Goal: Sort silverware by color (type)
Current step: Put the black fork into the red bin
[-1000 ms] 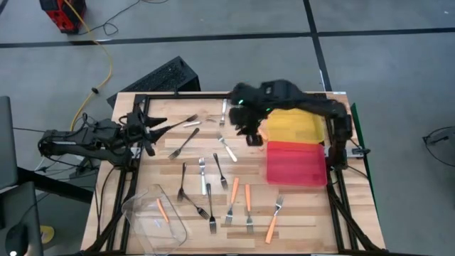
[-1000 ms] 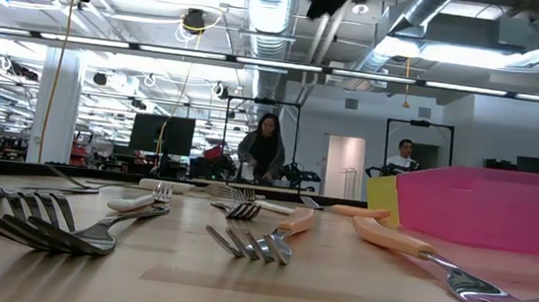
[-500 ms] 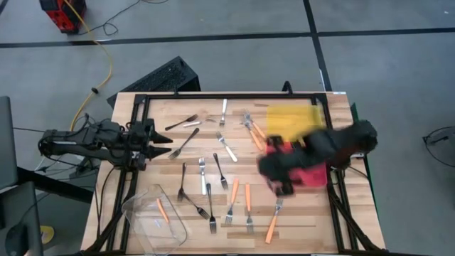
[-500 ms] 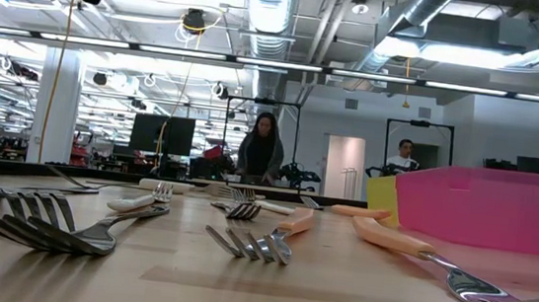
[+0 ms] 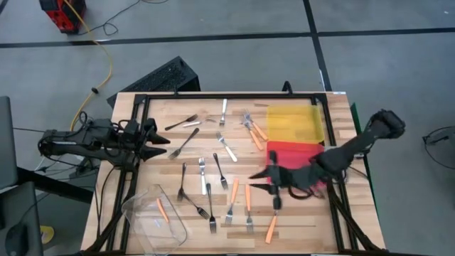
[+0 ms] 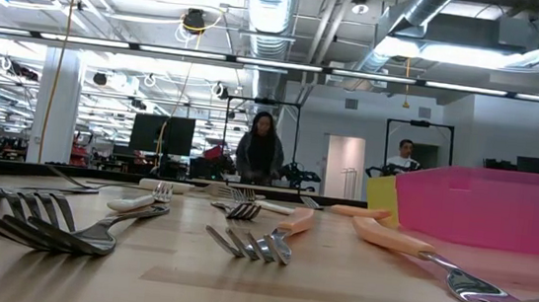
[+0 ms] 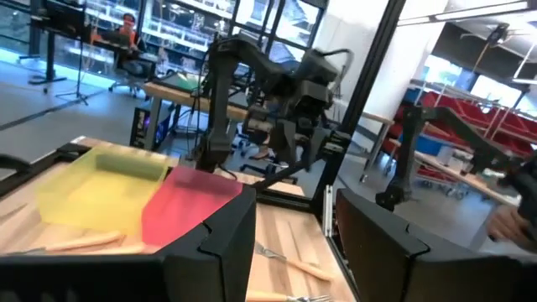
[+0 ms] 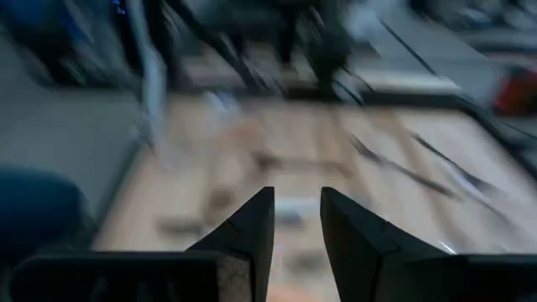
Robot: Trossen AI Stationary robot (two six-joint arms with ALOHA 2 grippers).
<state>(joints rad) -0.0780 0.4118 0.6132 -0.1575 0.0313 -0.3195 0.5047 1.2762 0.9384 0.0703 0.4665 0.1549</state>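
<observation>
Several small forks lie flat and scattered over the wooden table: orange-handled ones (image 5: 247, 198), white-handled ones (image 5: 227, 149) and dark ones (image 5: 183, 144). A few more orange-handled forks (image 5: 252, 129) lie in a heap beside the yellow tray (image 5: 295, 122). My right gripper (image 5: 254, 182) hovers open above the orange-handled forks in front of the red tray (image 5: 288, 151), pointing toward the table's left, with nothing between its fingers (image 8: 295, 220). At the table's left edge my left gripper (image 5: 162, 146) stands open and holds nothing (image 7: 289, 243).
A clear plastic tub (image 5: 153, 217) lies tipped at the near left corner with one orange-handled fork (image 5: 162, 210) in it. The yellow and red trays stand side by side at the right. A black frame runs along the table's edges. People stand in the room beyond.
My right gripper has swung from above the yellow tray's far left corner toward the table's near edge, turning until it points to the table's left over the orange-handled forks. My left gripper has rolled and turned in place at the left edge. No fork has moved.
</observation>
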